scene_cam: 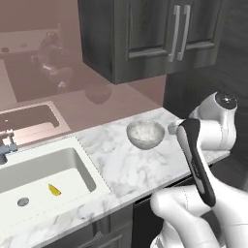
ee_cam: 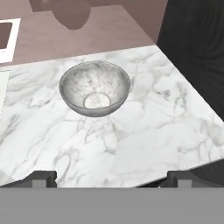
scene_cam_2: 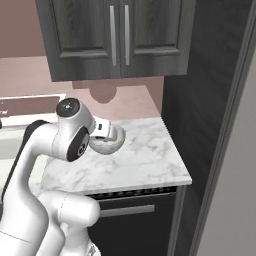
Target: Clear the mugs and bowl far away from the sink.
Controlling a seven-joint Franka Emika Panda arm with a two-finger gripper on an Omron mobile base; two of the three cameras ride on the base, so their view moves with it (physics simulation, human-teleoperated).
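Observation:
The bowl (scene_cam: pixel 145 134) (ee_cam: pixel 95 89), speckled grey-white and empty, stands upright on the marble counter (scene_cam: pixel 121 164) to the right of the sink (scene_cam: pixel 72 162). From the right base camera the arm covers part of the bowl (scene_cam_2: pixel 111 144). My gripper (ee_cam: pixel 113 178) hovers over the counter's front part, short of the bowl. It is open, its dark fingertips (ee_cam: pixel 43 177) spread wide with nothing between them. The mugs are out of view.
A small yellow piece (scene_cam: pixel 54 190) lies in the sink near the round drain (scene_cam: pixel 23 201). Dark wall cabinets (scene_cam: pixel 145 38) hang above the counter. A tall dark panel (scene_cam_2: pixel 210 125) bounds the counter's right end. The pink back wall mirrors the scene.

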